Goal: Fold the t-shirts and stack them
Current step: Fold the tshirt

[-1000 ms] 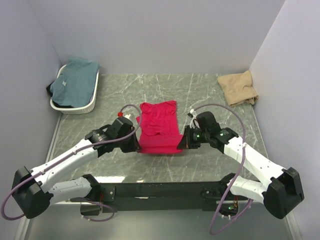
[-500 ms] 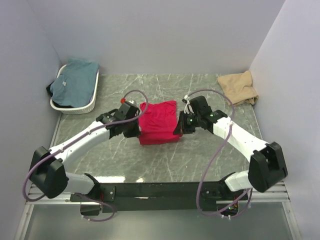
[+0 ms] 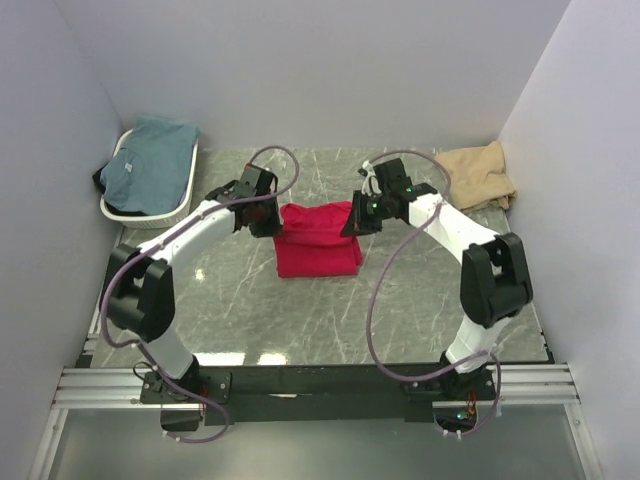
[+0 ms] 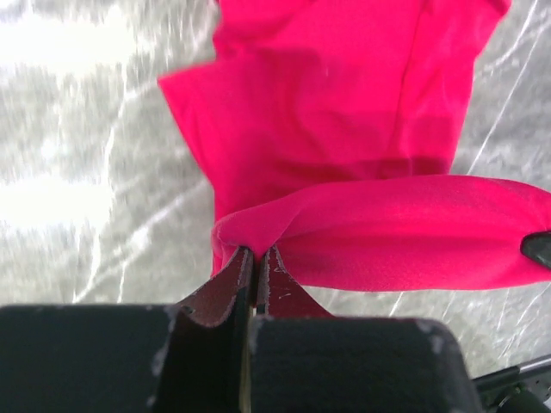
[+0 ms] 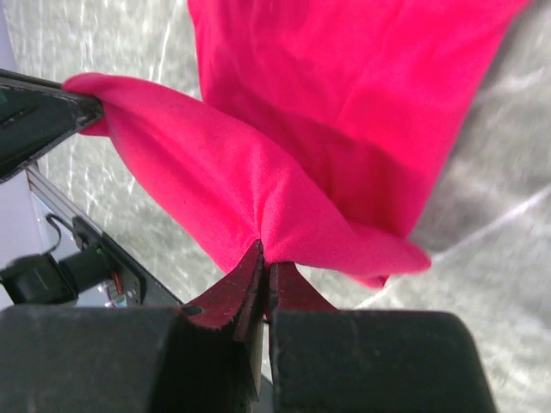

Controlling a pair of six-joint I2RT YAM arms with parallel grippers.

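Red t-shirt (image 3: 318, 248): near hem still being carried towards the far edge, both jaws clamped tight on it. I'd call the half-fold nearly done; release next.

A robot lab test cell: plain pale walls (image 3: 300, 70) box in a grey marble-patterned table (image 3: 300, 320), and a black metal rail (image 3: 320, 383) at the bottom of the frame carries two white robot arms (image 3: 190, 235).

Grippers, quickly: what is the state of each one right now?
Left gripper: shut on the red t-shirt.
Right gripper: shut on the red t-shirt.
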